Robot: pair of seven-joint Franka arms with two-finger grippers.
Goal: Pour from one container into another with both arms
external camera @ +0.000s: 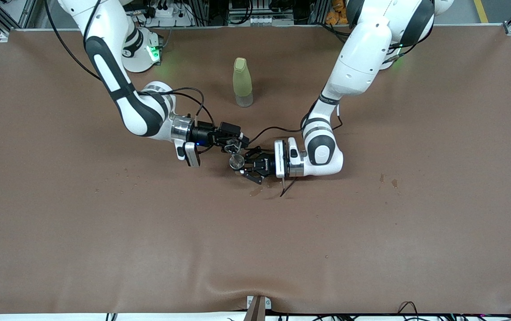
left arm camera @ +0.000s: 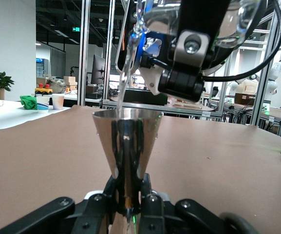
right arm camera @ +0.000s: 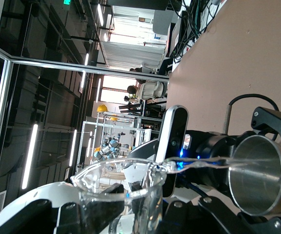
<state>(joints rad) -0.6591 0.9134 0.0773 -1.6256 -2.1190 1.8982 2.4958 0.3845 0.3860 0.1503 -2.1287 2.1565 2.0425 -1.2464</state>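
Over the middle of the table the two grippers meet. My left gripper (external camera: 243, 166) is shut on the waist of the steel jigger (external camera: 237, 161), which it holds upright (left arm camera: 127, 141). My right gripper (external camera: 234, 143) is shut on the clear glass cup (external camera: 236, 146), tipped on its side just above the jigger. A thin stream of clear liquid (left arm camera: 124, 83) runs from the cup's lip (right arm camera: 130, 187) into the jigger's open top (right arm camera: 258, 175). In the left wrist view the left gripper (left arm camera: 129, 197) clamps the jigger's narrow middle. The right gripper (right arm camera: 125, 212) grips the cup's body.
A tall yellow-green bottle (external camera: 242, 82) stands upright farther from the front camera than the grippers, between the two arm bases. Small wet spots (external camera: 255, 192) mark the brown table (external camera: 371, 232) just below the grippers. A thin dark cable end (external camera: 287, 187) hangs by the left wrist.
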